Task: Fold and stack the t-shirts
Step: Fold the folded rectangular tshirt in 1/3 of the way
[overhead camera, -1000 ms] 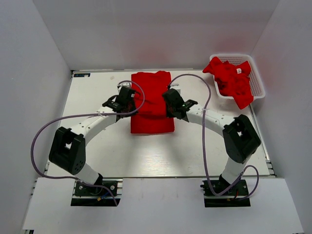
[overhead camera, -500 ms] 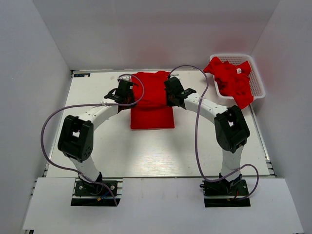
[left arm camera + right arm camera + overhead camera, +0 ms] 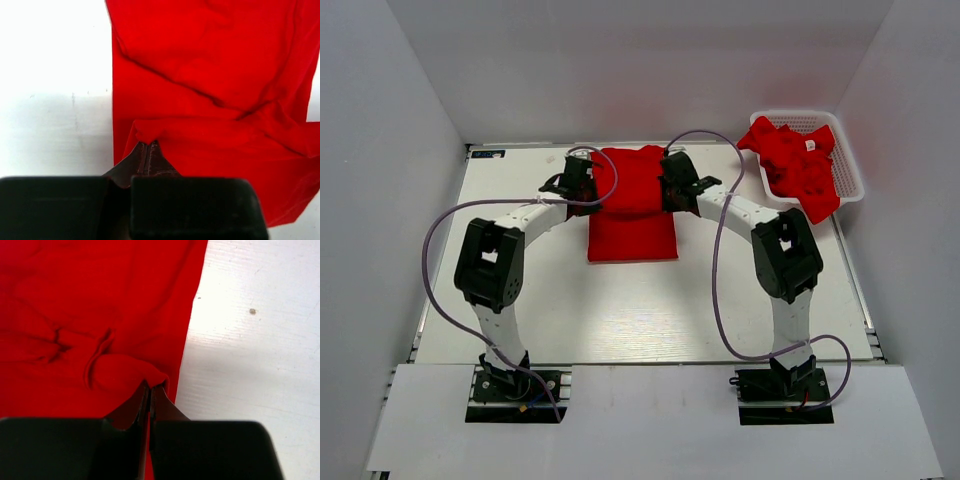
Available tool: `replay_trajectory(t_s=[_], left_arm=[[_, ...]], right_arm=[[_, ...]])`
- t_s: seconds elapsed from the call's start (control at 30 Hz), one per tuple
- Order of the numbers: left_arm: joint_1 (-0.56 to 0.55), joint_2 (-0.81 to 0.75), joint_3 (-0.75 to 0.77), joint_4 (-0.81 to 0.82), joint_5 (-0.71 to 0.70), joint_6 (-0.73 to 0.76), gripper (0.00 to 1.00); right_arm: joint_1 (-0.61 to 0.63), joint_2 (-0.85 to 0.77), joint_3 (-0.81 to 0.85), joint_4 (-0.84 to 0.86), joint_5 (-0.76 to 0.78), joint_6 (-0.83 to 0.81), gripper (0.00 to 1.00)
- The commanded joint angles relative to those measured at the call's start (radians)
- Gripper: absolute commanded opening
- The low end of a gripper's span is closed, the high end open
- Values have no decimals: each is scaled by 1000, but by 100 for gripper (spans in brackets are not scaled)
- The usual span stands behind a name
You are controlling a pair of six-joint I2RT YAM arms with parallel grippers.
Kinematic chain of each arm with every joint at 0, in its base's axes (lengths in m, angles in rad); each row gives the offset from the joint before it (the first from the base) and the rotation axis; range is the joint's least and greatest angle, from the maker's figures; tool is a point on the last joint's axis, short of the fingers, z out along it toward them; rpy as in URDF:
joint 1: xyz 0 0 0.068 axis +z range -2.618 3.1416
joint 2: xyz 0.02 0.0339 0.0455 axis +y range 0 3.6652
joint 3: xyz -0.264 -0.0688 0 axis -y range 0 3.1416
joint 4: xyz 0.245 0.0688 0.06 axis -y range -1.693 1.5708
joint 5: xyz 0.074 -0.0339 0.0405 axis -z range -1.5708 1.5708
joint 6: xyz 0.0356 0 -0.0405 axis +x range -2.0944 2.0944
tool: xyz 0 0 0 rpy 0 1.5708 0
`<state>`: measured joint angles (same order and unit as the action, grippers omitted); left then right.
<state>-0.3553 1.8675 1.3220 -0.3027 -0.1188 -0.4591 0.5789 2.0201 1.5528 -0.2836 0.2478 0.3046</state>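
A red t-shirt (image 3: 632,205) lies partly folded on the white table at the back middle. My left gripper (image 3: 586,192) is shut on the shirt's left edge; in the left wrist view its fingertips (image 3: 148,145) pinch a fold of red fabric (image 3: 210,90). My right gripper (image 3: 670,190) is shut on the shirt's right edge; in the right wrist view its tips (image 3: 150,386) pinch a lifted fold of the shirt (image 3: 95,305). Both hold the near part of the shirt doubled back over the far part. More red t-shirts (image 3: 798,163) are heaped in the basket.
A white lattice basket (image 3: 850,172) stands at the back right, with one shirt hanging over its near rim. White walls enclose the table (image 3: 620,310) on three sides. Purple cables loop from both arms.
Both grippers have carried the shirt's edges away from the arm bases toward the back wall, and the arms have stretched out. The visible shirt has grown shorter front to back.
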Motion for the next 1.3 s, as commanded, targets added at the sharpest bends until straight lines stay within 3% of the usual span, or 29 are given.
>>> replay_trajectory(t_s=[0.0, 0.43, 0.53, 0.57, 0.6, 0.63, 0.7, 0.77, 0.87, 0.93, 1.03, 1.27], left_arm=[[13, 12, 57, 24, 44, 4, 0], [41, 79, 97, 27, 47, -15, 0], [41, 99, 126, 4, 47, -26, 0], [41, 111, 135, -6, 47, -26, 12], [52, 120, 144, -15, 47, -36, 47], [52, 121, 164, -15, 47, -36, 71], [61, 131, 193, -15, 36, -36, 100], [72, 142, 267, -32, 18, -36, 100], [93, 153, 374, -107, -10, -36, 100], [104, 138, 387, -133, -10, -26, 100], [104, 50, 281, -102, 20, -6, 100], [93, -178, -39, -19, 108, 45, 100]], right_arm=[[-17, 17, 67, 58, -12, -30, 0], [-47, 117, 136, 52, -62, -19, 0], [-53, 138, 153, 66, -64, -5, 15], [-57, 147, 161, 72, -68, -10, 21], [-59, 152, 167, 73, -64, -9, 39], [-62, 154, 179, 98, -47, -12, 49], [-71, 164, 205, 121, -18, -27, 66], [-85, 175, 285, 113, -13, -36, 72], [-102, 180, 331, 77, -37, -50, 90], [-100, 128, 294, 77, -44, -74, 90], [-99, 10, 159, 116, -97, -110, 90], [-80, -135, -109, 126, -413, -168, 90]])
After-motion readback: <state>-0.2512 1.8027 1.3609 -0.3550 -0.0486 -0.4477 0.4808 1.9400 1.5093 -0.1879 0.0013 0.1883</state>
